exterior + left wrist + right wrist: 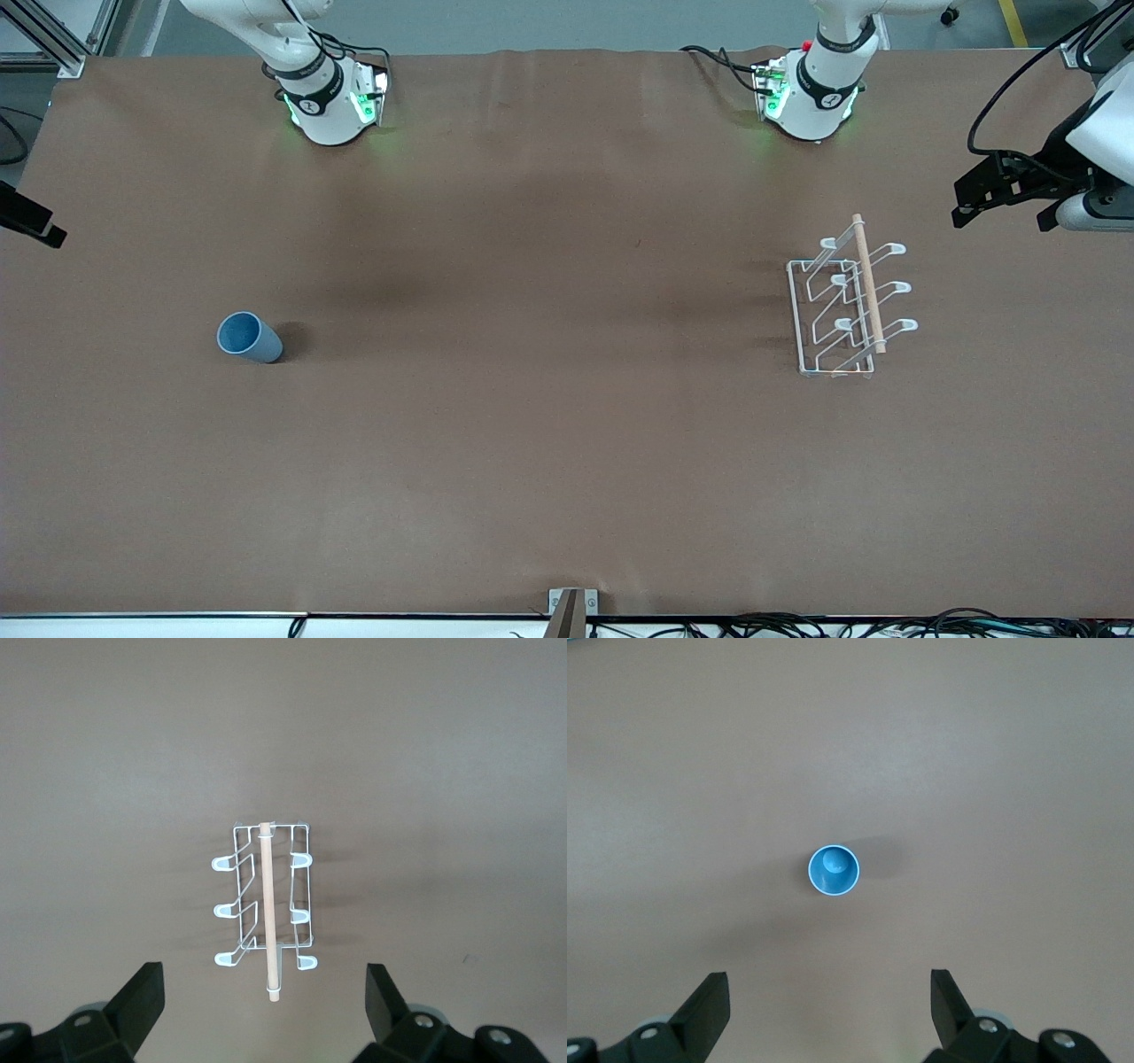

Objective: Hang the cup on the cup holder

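The light-blue cup (249,338) stands upright, mouth up, toward the right arm's end of the table. In the right wrist view the cup (834,870) shows from straight above. The white wire cup holder (846,306) with its wooden rod stands toward the left arm's end and also shows in the left wrist view (264,904). My left gripper (974,199) hangs high near the table's end, beside the holder, open and empty (263,1001). My right gripper (31,221) hangs high at the other end, up above the cup, open and empty (828,997).
The brown table (549,399) carries only the cup and the holder. The two arm bases (332,102) (811,97) stand along the edge farthest from the front camera. A small metal bracket (572,607) and cables lie at the nearest edge.
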